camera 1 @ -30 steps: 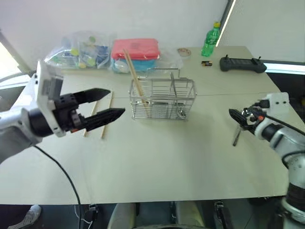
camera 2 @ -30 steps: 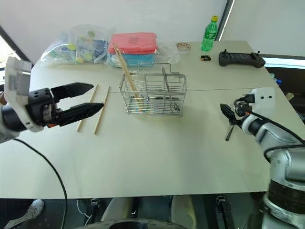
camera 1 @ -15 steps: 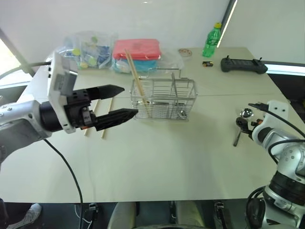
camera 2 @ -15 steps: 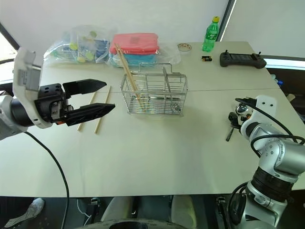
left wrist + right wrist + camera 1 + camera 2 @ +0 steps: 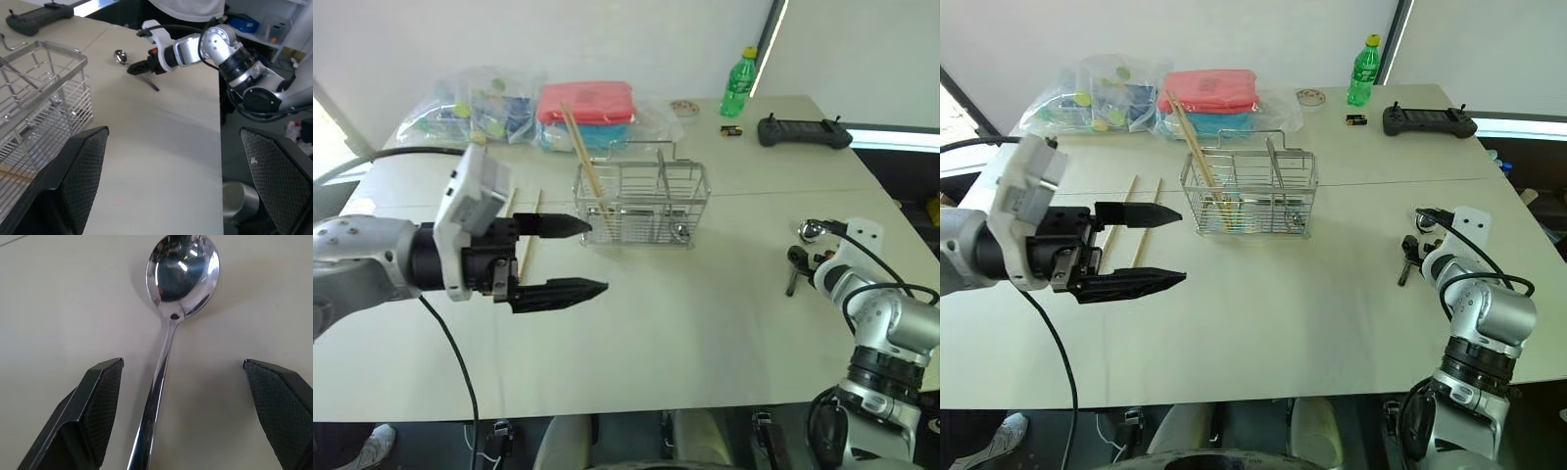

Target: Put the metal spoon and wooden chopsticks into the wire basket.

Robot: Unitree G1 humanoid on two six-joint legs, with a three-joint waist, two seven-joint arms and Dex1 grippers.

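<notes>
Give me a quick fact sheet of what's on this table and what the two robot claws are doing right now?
Wire basket: mid-table, upright, two wooden chopsticks leaning inside
Loose chopsticks: two flat on the table, left of the basket
Metal spoon: flat on the table at the right
Right gripper: open, low, fingers either side of the spoon handle
Left gripper: open, empty, raised
Far edge: green bottle, black controller, pink-red and blue folded bundles in clear plastic

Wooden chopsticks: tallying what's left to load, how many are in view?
4: two wooden chopsticks stand leaning in the wire basket's left end; two lie on the table left of it.
</notes>
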